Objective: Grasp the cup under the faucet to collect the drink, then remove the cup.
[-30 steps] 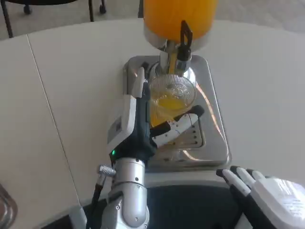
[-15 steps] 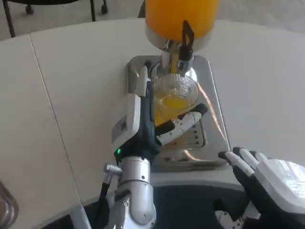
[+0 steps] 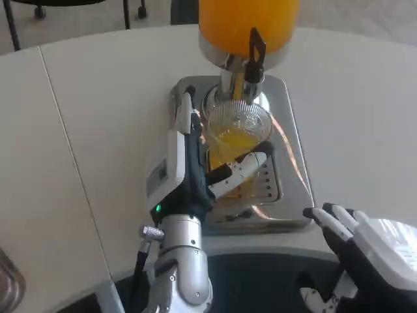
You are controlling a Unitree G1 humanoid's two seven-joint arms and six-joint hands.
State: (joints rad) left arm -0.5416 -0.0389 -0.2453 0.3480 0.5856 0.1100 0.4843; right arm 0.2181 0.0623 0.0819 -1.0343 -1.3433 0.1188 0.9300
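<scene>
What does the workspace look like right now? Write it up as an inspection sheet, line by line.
Surface: white table with a seam running down its left part.
Job's things: clear ribbed plastic cup, partly filled with orange drink, under the black-handled faucet of the orange juice dispenser, above the shiny metal drip tray.
Clutter: a shiny object at the near left of the table.
Hands: left hand grips the cup; right hand holds nothing, fingers apart, at the table's near edge.
Cables: black cable beside the left forearm.
Surroundings: chair legs on the floor beyond the table.
</scene>
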